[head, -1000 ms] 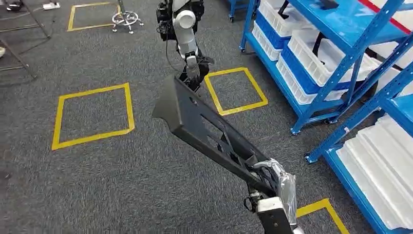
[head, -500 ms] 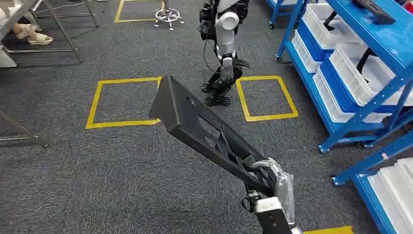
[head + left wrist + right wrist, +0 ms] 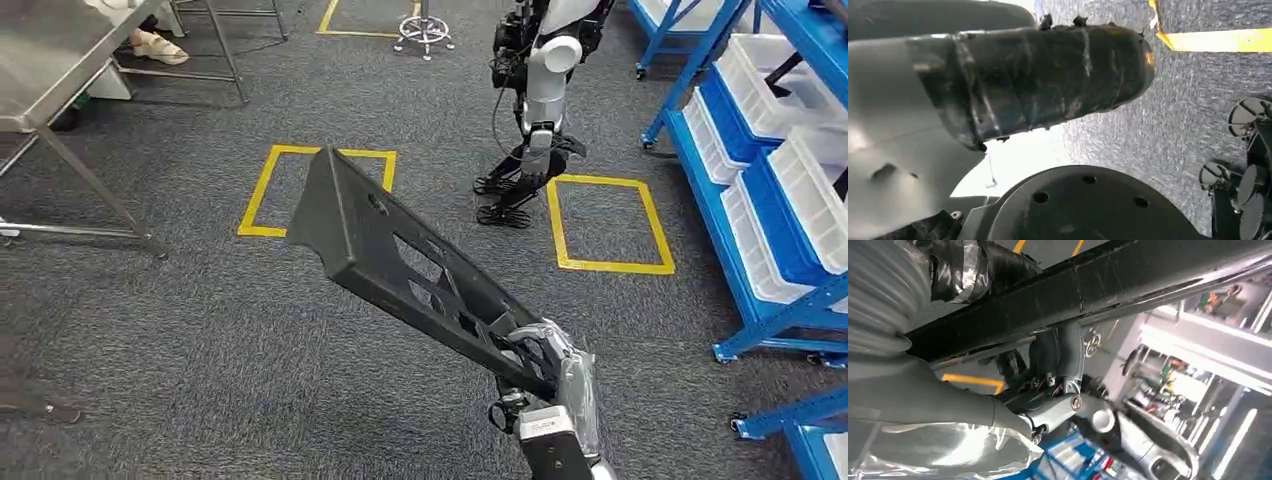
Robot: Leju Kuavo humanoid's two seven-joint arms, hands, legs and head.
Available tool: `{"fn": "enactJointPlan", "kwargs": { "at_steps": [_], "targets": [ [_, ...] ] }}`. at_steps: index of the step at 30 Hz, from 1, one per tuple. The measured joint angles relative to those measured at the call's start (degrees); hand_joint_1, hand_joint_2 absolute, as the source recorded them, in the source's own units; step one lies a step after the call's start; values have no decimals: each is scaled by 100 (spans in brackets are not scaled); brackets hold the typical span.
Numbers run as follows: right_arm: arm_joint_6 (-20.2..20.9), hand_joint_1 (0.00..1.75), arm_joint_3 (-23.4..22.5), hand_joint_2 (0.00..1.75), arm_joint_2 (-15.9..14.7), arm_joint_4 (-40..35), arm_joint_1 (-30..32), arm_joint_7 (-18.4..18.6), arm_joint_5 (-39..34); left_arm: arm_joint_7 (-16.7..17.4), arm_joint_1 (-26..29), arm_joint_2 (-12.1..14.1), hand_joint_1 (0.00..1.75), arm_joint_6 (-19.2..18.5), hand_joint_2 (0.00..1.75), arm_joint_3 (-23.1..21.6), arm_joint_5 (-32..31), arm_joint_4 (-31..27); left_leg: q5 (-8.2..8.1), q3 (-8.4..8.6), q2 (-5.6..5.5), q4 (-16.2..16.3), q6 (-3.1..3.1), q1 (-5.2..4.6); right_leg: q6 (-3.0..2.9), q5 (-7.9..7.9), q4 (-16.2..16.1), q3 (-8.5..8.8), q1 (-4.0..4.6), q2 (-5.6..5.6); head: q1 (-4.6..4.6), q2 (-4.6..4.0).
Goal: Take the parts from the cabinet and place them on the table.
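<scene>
The long black part (image 3: 400, 265) is gripped at its near end by the right robot hand (image 3: 545, 365) and is carried above the carpet. The counter (image 3: 50, 60) stands well apart from the part, so the placing is judged not yet done. The left robot hand (image 3: 1038, 75) is open.

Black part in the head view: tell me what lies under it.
Under the black part, held by the right hand: grey carpet and a yellow floor square's corner. The floor beneath stays partly in view.
</scene>
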Motion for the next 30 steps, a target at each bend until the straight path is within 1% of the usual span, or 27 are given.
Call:
{"fn": "enactJointPlan", "kwargs": {
  "at_steps": [2, 3, 4, 5, 6, 7, 8, 9, 10, 12, 13, 14, 15, 17, 18, 19, 20, 21, 22, 23, 24, 25, 26, 27, 28, 29, 30],
  "targets": [
    [0, 175, 2, 175, 2, 4, -6, 0, -2, 0, 24, 18, 0, 0, 0, -2, 0, 0, 42, -7, -114, -54, -73, 22, -30, 15, -10, 0, 16, -92, 2, 0],
    [0, 175, 9, 175, 11, 2, -21, -2, 2, 0, 31, 35, 0, 0, 0, -4, 2, 0, 61, -16, -180, -74, -118, 11, -66, 79, -117, 22, -17, -170, -2, 0],
    [0, 175, 11, 175, 42, 11, -39, -2, 2, -7, 30, 50, 0, -2, 0, -4, 7, 0, -45, -58, 223, 51, -97, -38, -92, 140, -213, 77, -33, -281, -9, 0],
    [0, 175, 11, 175, 59, 13, -41, -11, 13, -20, 29, 63, 0, -22, 0, -7, 7, 0, -275, -177, 470, 328, -104, -49, -116, 154, -243, 84, -18, -351, -35, 0],
    [0, 175, 11, 175, 61, 13, -38, -11, 11, -20, 23, 76, 0, -44, 0, -9, 7, 0, -580, -399, 608, 844, -123, -36, -140, 157, -242, 72, -11, -455, -39, 0],
    [0, 175, 11, 175, 59, 22, -22, -11, 11, -18, 15, 79, 0, -48, 0, -11, 7, 0, -784, -569, 663, 1269, -141, -28, -138, 156, -238, 67, -6, -542, -35, 0],
    [0, 175, 13, 175, 61, 31, -16, -11, 11, -17, 13, 85, 0, -50, 0, -18, 7, 0, -902, -679, 688, 1561, -156, -26, -139, 154, -235, 59, -5, -632, -31, 0],
    [0, 175, 15, 175, 72, 37, -15, -11, 9, -13, 17, 92, 0, -50, 0, -24, 7, 0, -899, -704, 706, 1686, -176, -25, -138, 153, -219, 42, -7, -732, -33, 0],
    [0, 175, 15, 175, 81, 37, -19, -13, 9, -13, 27, 96, 0, -44, 0, -24, 7, 0, -762, -569, 726, 1492, -194, -17, -132, 148, -195, 20, -12, -806, -35, 0],
    [0, 175, 15, 175, 90, 37, -21, -13, 9, -13, 34, 116, 0, -33, 0, -26, 7, 0, -360, -4, 850, 574, -211, -7, -93, 117, -130, -7, -22, -950, -37, 0],
    [0, 175, 15, 175, 90, 37, -24, -13, 11, -13, 30, 127, 0, -31, 0, -31, 7, 0, -260, 287, 1099, 141, -207, -11, -59, 91, -79, -9, -10, -1010, -37, 0],
    [0, 175, 15, 175, 92, 35, -21, -13, 15, -13, 11, 125, 0, -31, 0, -37, 4, 0, -364, 335, 1293, -14, -170, -64, -16, 49, -18, -44, 33, -1047, -52, 0],
    [0, 175, 17, 175, 92, 35, -29, -11, 26, -13, 3, 125, 0, -31, 0, -42, 4, 0, -325, 301, 1147, 10, -60, -54, 11, 31, 14, -40, 39, -1110, -9, 0],
    [0, 175, 24, 175, 103, 33, -24, -11, 42, -9, 30, 122, 0, -20, 0, -44, 2, 0, -316, 257, 1026, 22, 2, -74, 51, 38, 12, -25, 28, -1230, 0, 0],
    [0, 175, 24, 175, 105, 33, -28, -11, 44, -9, 38, 120, 0, -15, 0, -44, 2, 0, -284, 253, 960, 5, 49, -46, 82, 12, 45, -35, 24, -1267, -2, 0],
    [0, 175, 26, 175, 107, 28, -30, -7, 46, -9, 46, 107, 0, -17, 0, -44, 2, 0, -263, 241, 904, 3, 82, -29, 161, -91, 140, -67, -8, -890, 8, 0],
    [0, 175, 28, 175, 109, 20, -16, -7, 50, -11, 37, 103, 0, -17, 0, -44, 2, 0, -242, 224, 853, 3, 113, -24, 189, -301, 426, -189, -31, -600, 7, 0],
    [0, 175, 28, 175, 105, 17, -4, -2, 44, -20, 18, 101, 0, -17, 0, -44, 2, 0, -227, 202, 792, 3, 137, -24, 209, -543, 873, -386, -41, -499, 9, 0],
    [0, 175, 33, 175, 103, 20, 1, 9, 39, -22, 3, 103, 0, -24, 0, -44, 2, 0, -214, 175, 711, 6, 153, -30, 222, -780, 1400, -631, -43, -465, 7, 0],
    [0, 175, 42, 175, 103, 22, 10, 13, 35, -35, 0, 103, 0, -42, 0, -44, 2, 0, -198, 154, 622, 8, 152, -35, 219, -933, 1834, -844, -45, -458, 9, 0],
    [0, 175, 50, 175, 103, 22, 14, 15, 35, -37, 1, 103, 0, -53, 0, -44, 2, 0, -189, 146, 546, 8, 151, -40, 205, -934, 2014, -937, -45, -455, 7, 0],
    [0, 175, 59, 175, 103, 22, 14, 17, 33, -37, 9, 103, 0, -61, 0, -44, 2, 0, -178, 147, 458, 8, 144, -44, 177, -795, 1893, -884, -45, -452, 7, 0],
    [0, 175, 63, 175, 103, 22, 13, 22, 31, -35, 16, 103, 0, -74, 0, -44, 2, 0, -171, 148, 386, 8, 139, -47, 143, -582, 1568, -733, -45, -440, 7, 0],
    [0, 175, 68, 175, 103, 17, 9, 31, 33, -4, 17, 103, 0, -87, 0, -44, 4, 0, -155, 149, 286, 8, 127, -51, 86, -265, 970, -451, -40, -372, 7, 0],
    [0, 175, 70, 175, 103, 15, 3, 35, 33, 28, 7, 96, 0, -94, 0, -44, 4, 0, -140, 145, 210, 7, 113, -46, 19, -18, 416, -184, -33, -152, 7, 0],
    [0, 175, 72, 175, 103, 13, -4, 37, 33, 48, -2, 83, 0, -101, 0, -44, 4, 0, -128, 124, 147, 13, 91, -43, -48, 3, 97, -53, -30, 149, 7, 0],
    [0, 175, 76, 175, 103, 13, -2, 39, 33, 59, -22, 74, 0, -101, 0, -44, 7, 0, -115, 100, 83, 17, 61, -42, -36, 5, 31, -35, -38, 92, 0, 0]
  ]
}}
